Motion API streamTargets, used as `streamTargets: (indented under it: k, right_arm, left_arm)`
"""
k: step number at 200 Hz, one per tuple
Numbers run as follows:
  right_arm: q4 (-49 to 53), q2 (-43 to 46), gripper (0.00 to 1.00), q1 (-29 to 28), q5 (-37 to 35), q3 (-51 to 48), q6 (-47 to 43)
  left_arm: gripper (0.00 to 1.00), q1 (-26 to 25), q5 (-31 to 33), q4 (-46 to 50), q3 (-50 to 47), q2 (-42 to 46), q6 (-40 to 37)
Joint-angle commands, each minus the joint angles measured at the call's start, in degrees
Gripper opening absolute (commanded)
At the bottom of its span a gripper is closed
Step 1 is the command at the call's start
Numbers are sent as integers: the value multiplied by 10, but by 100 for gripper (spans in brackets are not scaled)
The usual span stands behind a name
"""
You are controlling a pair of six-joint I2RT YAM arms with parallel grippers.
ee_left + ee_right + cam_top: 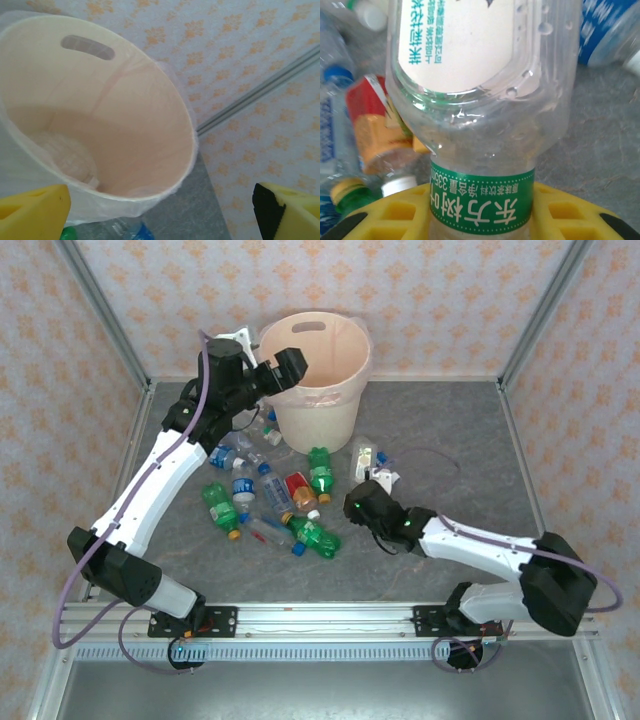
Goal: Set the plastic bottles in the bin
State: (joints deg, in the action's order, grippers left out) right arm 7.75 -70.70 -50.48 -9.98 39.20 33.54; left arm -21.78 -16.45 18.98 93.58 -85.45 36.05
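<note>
1 clear bottle (485, 125) — green-banded neck, white label, in right claw (480, 222)

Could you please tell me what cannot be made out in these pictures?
Bin floor: wall hides it, top view; pale lump too blurred, left wrist view.
Clear bottle, cap end: cut by bottom edge, right wrist view.
Bottles by the bin: left arm covers some, top view.

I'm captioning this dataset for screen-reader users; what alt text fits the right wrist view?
Close-up of a clear bottle with a green label band, gripped in the yellow right hand. Behind it on the grey table lie a red-labelled bottle at left and a blue-labelled bottle at upper right.
</note>
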Motion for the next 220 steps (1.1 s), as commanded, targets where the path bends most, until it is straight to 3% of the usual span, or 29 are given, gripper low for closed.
streamTargets:
  k: [1,40,88,151,196,220]
  right_arm:
    - [6,53,34,-2,-61,1,-44]
    - [-19,127,35,-3,-98,17,-144]
    - [-43,145,38,-2,-96,38,-235]
    - [-59,154,38,-2,-70,72,-249]
    - [-48,143,39,-2,-90,85,-249]
    - [-51,152,39,-2,-95,73,-239]
  left_arm:
    - [94,-21,-34,-33,28,-17,17]
    - [92,-58,-57,-25,52,-44,10]
    - [90,-95,-83,19,98,-85,-21]
    - [86,-129,-112,72,127,-120,-84]
    - [85,-152,-88,73,127,-121,-75]
    - [84,-176,-5,96,143,-128,-59]
